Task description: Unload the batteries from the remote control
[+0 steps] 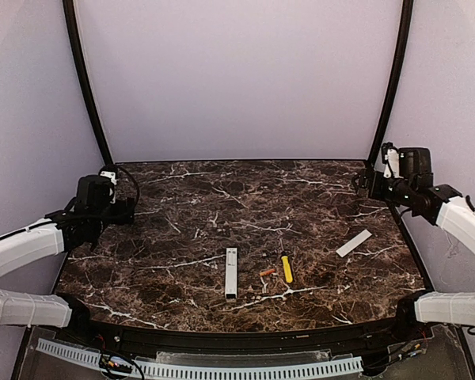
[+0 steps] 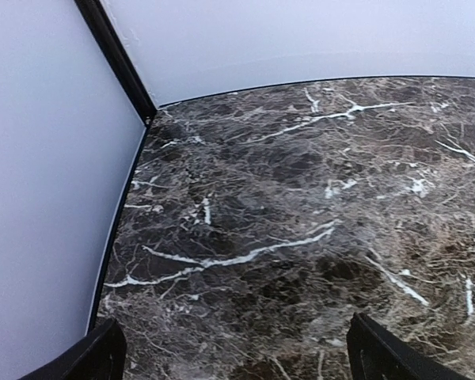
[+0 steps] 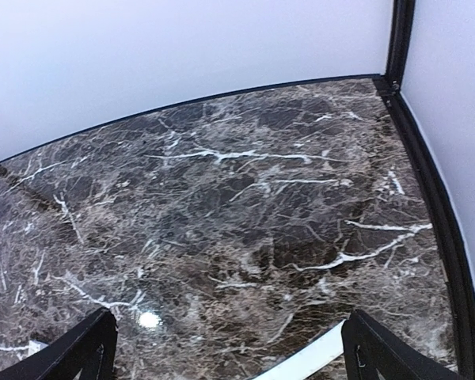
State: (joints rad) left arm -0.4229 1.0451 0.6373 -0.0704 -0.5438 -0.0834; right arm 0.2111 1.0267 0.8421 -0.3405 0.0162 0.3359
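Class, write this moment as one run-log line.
left tool open, at left edge | right tool open, at right edge | remote control flat on table | battery, screwdriver right of it | cover strip farther right

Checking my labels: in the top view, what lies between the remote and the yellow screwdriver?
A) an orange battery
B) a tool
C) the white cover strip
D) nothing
A: a small orange battery lies between the remote and the screwdriver, while the cover lies farther right.
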